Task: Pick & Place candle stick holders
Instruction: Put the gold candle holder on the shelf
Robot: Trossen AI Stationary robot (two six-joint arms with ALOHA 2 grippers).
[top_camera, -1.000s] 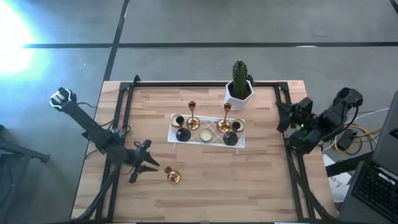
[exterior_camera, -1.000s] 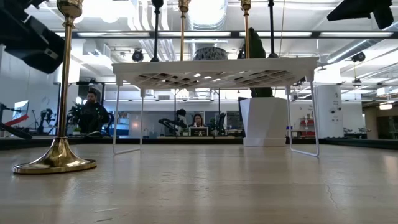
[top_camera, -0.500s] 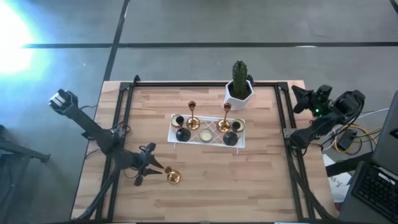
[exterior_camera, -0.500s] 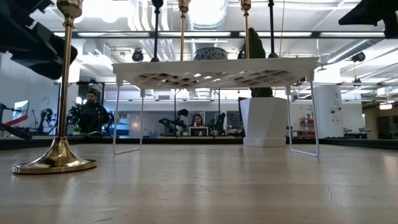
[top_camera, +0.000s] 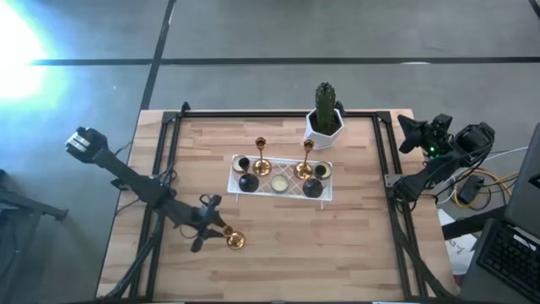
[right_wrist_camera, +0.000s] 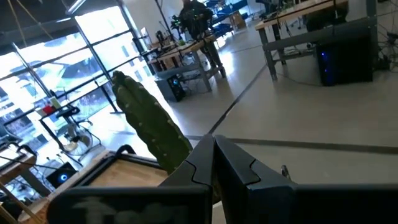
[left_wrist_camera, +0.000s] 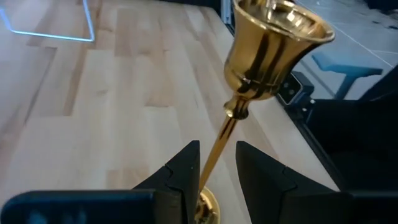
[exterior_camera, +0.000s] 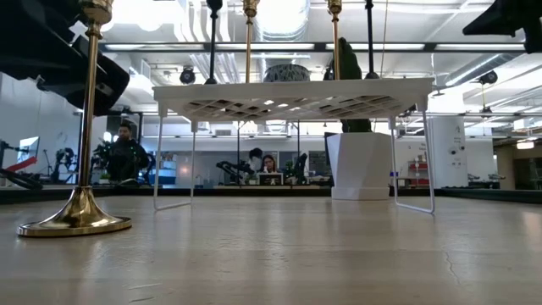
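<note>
Left end effector [left_wrist_camera: 216, 167] has moved in over the last second; its fingers now straddle the thin stem of the gold candle stick holder [top_camera: 234, 240] standing on the table [top_camera: 354, 253], near but not yet clamped. I judge the grasp imminent. Four other holders sit on the white rack [top_camera: 280, 196]. Right end effector [top_camera: 411, 132] clenched, parked at the table's right edge.

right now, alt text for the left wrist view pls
A shiny gold candle stick holder stands on the wooden table, its thin stem between the left gripper's two dark fingers, which are slightly apart around it.
</note>
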